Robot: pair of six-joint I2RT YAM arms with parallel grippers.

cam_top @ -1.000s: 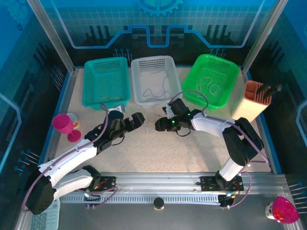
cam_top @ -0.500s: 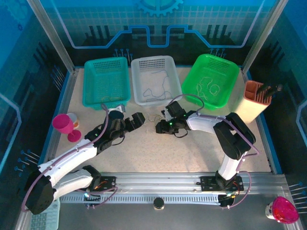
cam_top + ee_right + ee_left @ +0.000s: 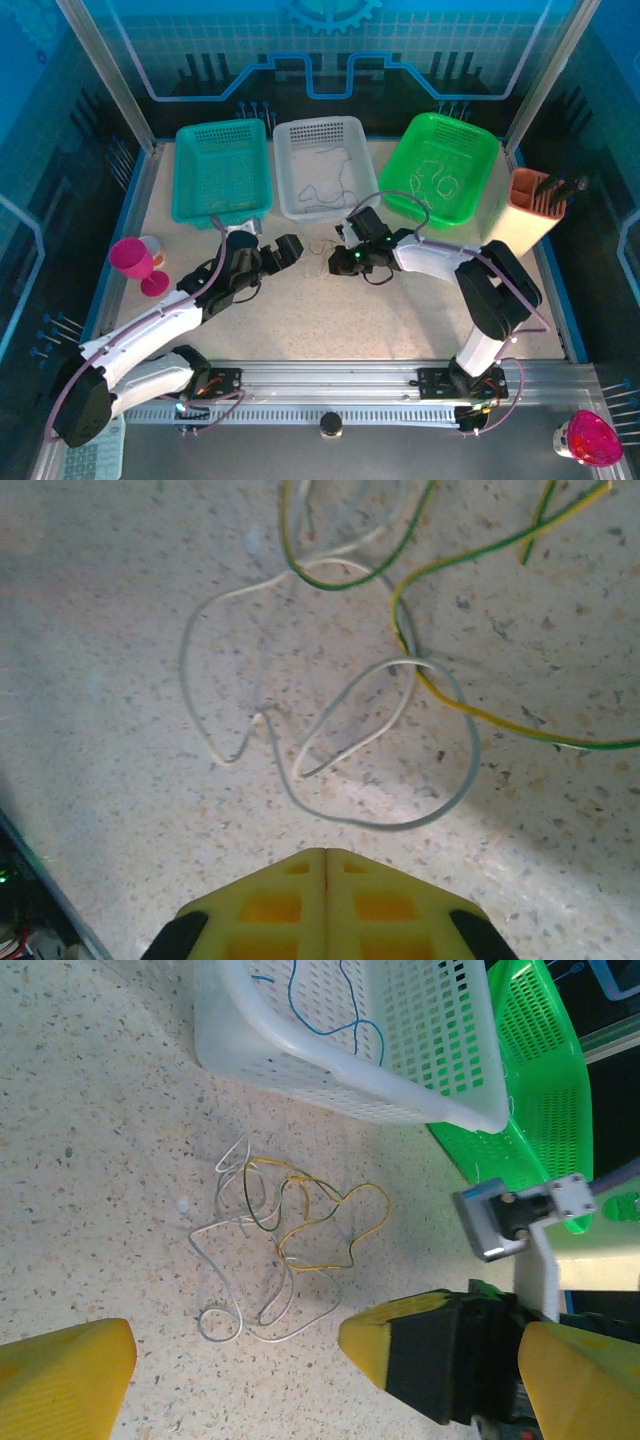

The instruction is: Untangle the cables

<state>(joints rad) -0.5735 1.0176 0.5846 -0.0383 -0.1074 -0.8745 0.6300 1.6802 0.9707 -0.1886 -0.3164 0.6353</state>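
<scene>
- At far left we see a pink goblet (image 3: 135, 262) standing on the table (image 3: 400, 320), near the teal basket (image 3: 222, 140).
- The left gripper (image 3: 285, 250) sits just left of the tangle. Its yellow fingers (image 3: 60, 1375) are spread wide with nothing between them.
- The cables (image 3: 318, 245) lie in one loose tangle on the table, in front of the white basket (image 3: 322, 130) and between the two grippers. From the left wrist we make out whitish, grey, yellow and green strands crossing one another.
- The right gripper (image 3: 335, 265) is low, just right of the tangle, and clenched. In the right wrist view its fingers (image 3: 270, 900) meet flat with no wire between them, and the grey loop (image 3: 468, 770) lies just beyond the tips.
- A dark wire (image 3: 320, 190) lies in the white basket, and a pale wire (image 3: 443, 183) in the green basket (image 3: 455, 130).
- A tan holder (image 3: 520, 215) stands at far right.
</scene>
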